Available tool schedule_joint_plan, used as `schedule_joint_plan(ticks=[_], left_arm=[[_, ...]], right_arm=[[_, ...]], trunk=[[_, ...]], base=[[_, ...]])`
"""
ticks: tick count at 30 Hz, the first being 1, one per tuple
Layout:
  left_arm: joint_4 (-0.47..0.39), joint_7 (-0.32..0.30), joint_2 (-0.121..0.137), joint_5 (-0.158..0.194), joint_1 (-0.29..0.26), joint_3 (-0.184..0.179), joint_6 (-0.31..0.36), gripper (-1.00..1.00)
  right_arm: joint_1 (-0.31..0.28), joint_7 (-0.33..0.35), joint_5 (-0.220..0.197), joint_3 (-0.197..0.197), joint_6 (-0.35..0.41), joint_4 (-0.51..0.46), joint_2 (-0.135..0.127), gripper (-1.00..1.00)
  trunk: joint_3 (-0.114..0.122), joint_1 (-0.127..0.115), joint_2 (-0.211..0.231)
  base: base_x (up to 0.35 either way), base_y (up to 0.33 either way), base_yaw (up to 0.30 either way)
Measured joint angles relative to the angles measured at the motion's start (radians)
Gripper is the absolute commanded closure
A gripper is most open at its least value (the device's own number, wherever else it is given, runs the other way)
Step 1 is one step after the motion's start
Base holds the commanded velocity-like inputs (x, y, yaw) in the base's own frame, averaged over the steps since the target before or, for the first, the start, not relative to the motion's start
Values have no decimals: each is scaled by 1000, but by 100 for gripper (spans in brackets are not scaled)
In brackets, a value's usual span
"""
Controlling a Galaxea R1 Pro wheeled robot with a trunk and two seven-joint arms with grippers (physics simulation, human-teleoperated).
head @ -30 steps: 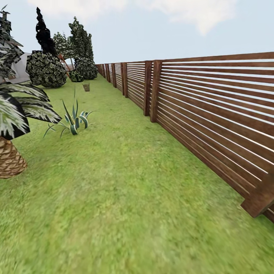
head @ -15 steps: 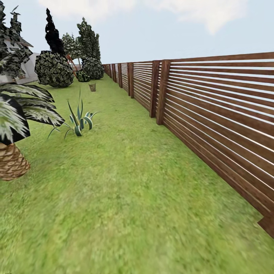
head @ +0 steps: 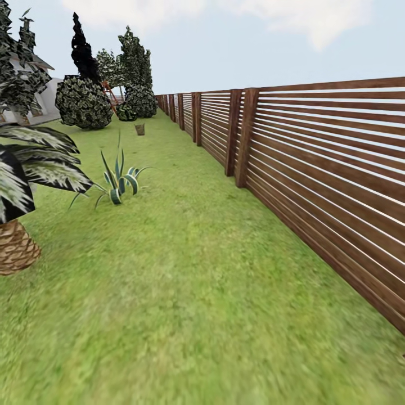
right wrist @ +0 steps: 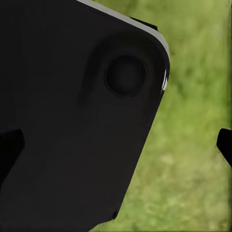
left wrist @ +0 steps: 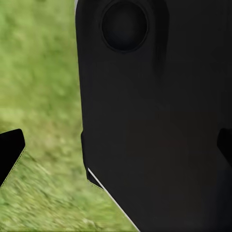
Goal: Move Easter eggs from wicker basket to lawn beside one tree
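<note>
slat fence (head: 315, 169) right | palm (head: 17, 197) left | spiky plant (head: 117, 183) | round bushes (head: 84, 104) far

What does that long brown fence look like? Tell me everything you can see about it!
The fence looks like brown wood. It is made of thin horizontal slats with gaps between them, fixed to thicker upright posts. It stands straight up on the lawn, along the right side of the head view, and runs far back toward the distant bushes, looking smaller as it goes. Grass meets its bottom edge. Nothing leans on it.
</note>
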Motion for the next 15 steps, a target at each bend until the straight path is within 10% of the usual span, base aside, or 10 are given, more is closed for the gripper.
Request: schedule_joint_plan(ticks=[15], left_arm=[[0,0,0,0,0,0,0,-100]], right_arm=[[0,0,-2,0,0,0,-1,-100]], trunk=[[0,0,0]], base=[[325,0,0]])
